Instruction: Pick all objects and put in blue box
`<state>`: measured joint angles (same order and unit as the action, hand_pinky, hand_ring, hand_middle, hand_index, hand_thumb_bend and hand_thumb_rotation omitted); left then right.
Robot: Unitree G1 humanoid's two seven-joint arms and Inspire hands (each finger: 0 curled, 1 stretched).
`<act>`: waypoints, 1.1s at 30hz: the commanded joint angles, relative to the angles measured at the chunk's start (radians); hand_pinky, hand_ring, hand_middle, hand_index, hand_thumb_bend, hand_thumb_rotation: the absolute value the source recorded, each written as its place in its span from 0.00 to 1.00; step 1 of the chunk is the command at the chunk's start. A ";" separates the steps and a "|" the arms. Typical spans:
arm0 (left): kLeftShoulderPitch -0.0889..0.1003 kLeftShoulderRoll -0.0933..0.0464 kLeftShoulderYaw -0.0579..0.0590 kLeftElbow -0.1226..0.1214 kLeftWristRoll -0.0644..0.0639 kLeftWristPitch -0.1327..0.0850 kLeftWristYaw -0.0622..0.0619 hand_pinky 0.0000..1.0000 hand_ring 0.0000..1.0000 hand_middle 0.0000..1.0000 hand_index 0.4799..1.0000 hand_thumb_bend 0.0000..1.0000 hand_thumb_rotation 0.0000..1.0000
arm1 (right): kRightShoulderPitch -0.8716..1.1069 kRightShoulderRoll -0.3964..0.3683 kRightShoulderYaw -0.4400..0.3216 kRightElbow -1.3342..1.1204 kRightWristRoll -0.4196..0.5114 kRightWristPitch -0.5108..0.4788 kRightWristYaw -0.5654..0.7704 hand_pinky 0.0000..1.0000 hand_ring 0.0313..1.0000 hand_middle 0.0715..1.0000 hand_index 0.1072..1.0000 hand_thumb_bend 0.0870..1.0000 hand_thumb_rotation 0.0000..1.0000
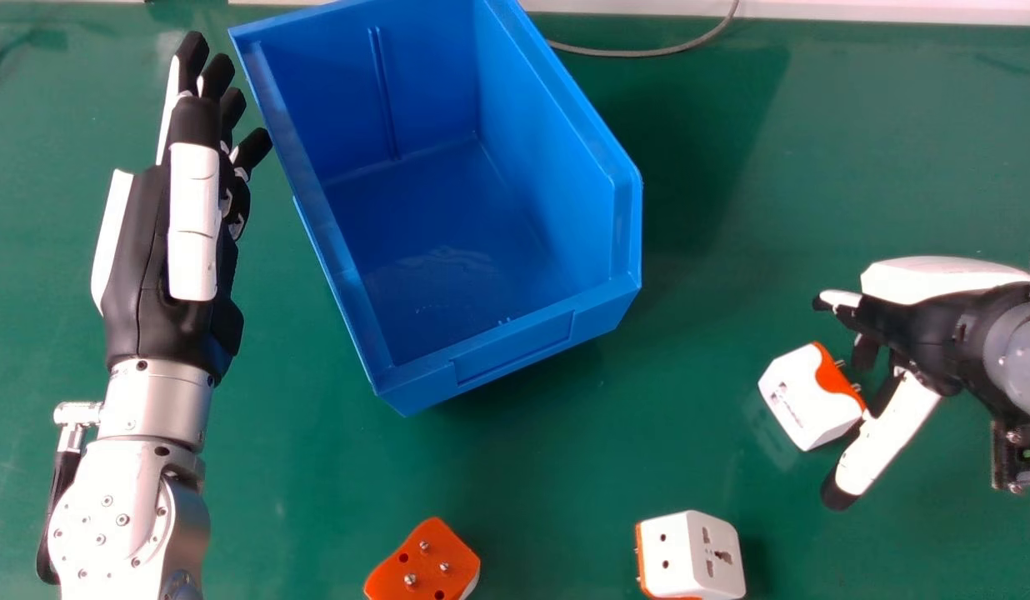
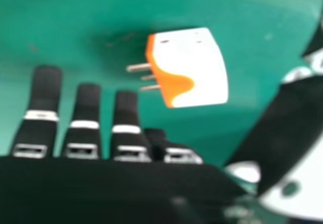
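Three plug adaptors are noted on the green bench (image 1: 698,433), none of them in the blue box (image 1: 515,346), which is set at the bench's far edge. The step in hand is judged to be the grasp of the first adaptor (image 1: 808,400), found on the right-hand side and nearer the near edge than the box. It is lain beside the right hand (image 1: 915,325), its orange face and metal pins (image 2: 137,68) turned toward that hand's fingers (image 2: 85,103).

The right hand's fingers are held straight and slightly spread, with the thumb (image 2: 282,128) set well apart; nothing is pinched. Whether the adaptor is touched by the thumb cannot be told. The left hand (image 1: 148,242) is held beside the box, its fingers straight and a little fanned.

For a sound grasp, the adaptor should be centred between thumb and fingers before closure is begun. Pressure is best applied across the flat white sides, since a hold on the pins would likely be made to slip or twist. The hand should be lowered squarely, lest the block be pushed away over the smooth surface. Clearance over the box's rim should be allowed before release.

The orange-faced adaptor (image 1: 423,567) and the white-sided adaptor (image 1: 702,554) are left for later, toward the near edge.
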<state>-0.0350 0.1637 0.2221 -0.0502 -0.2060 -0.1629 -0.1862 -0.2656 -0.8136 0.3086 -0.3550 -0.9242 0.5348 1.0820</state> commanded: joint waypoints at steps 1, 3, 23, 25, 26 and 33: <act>-0.012 0.008 0.003 -0.016 -0.009 -0.015 -0.009 0.95 1.00 1.00 1.00 0.84 0.97 | -0.025 0.005 -0.007 0.012 -0.020 -0.004 -0.016 0.65 0.83 0.88 0.97 1.00 0.36; -0.009 0.007 0.003 -0.020 -0.007 -0.014 -0.004 0.95 1.00 1.00 1.00 0.84 0.97 | -0.030 0.008 -0.004 0.032 -0.021 -0.009 -0.020 0.68 0.86 0.90 0.98 1.00 0.36; -0.016 0.011 0.004 -0.017 -0.022 -0.008 -0.015 0.94 1.00 1.00 1.00 0.83 0.97 | -0.075 0.067 0.044 0.161 -0.080 -0.024 -0.068 0.78 0.96 0.97 1.00 1.00 0.36; -0.017 0.012 0.004 -0.018 -0.021 -0.007 -0.014 0.94 1.00 1.00 1.00 0.83 0.97 | -0.081 0.077 0.049 0.184 -0.086 -0.029 -0.081 0.78 0.97 0.98 1.00 1.00 0.36; -0.017 0.011 0.005 -0.017 -0.019 -0.008 -0.011 0.94 1.00 1.00 1.00 0.83 0.97 | -0.085 0.082 0.052 0.195 -0.087 -0.033 -0.086 0.78 0.97 0.98 1.00 1.00 0.36; -0.019 0.017 0.009 -0.004 -0.018 -0.020 -0.020 0.94 1.00 1.00 1.00 0.82 0.98 | -0.108 0.105 0.063 0.247 -0.086 -0.049 -0.119 0.79 0.99 0.99 1.00 1.00 0.35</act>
<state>-0.0357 0.1684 0.2266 -0.0479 -0.2161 -0.1627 -0.1967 -0.3447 -0.7076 0.3750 -0.1136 -0.9905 0.4884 0.9792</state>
